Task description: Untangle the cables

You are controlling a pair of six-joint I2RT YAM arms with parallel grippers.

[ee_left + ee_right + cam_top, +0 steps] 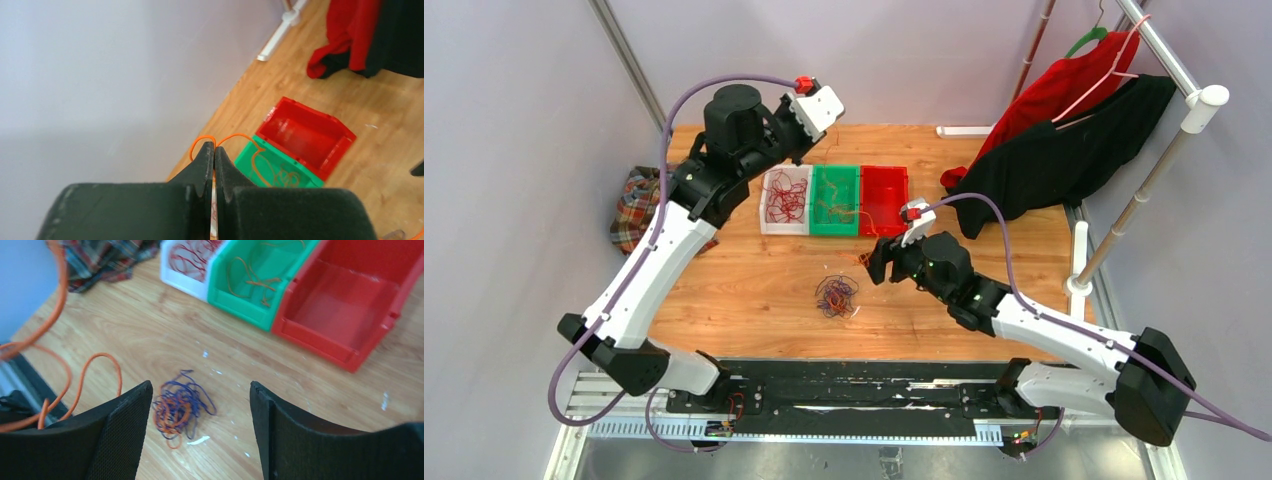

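A tangle of purple and orange cables [836, 296] lies on the wooden table [754, 285], just ahead of my right gripper [882, 268]. In the right wrist view the tangle [180, 407] sits near the left finger of that gripper [200, 395], which hangs open above the table and holds nothing. My left gripper [796, 148] is raised over the bins and shut on an orange cable [235, 136] at the tips [215, 146]. That cable runs down into the green bin [250, 160]. Another orange cable [100, 360] loops close to the right wrist camera at the left.
Three bins stand in a row at the back: white [771, 222] with red cables, green [816, 226] with orange cables, and red [900, 200]. A plaid cloth [634, 210] lies off the table's left edge. Red and black garments [1064, 130] hang at the back right.
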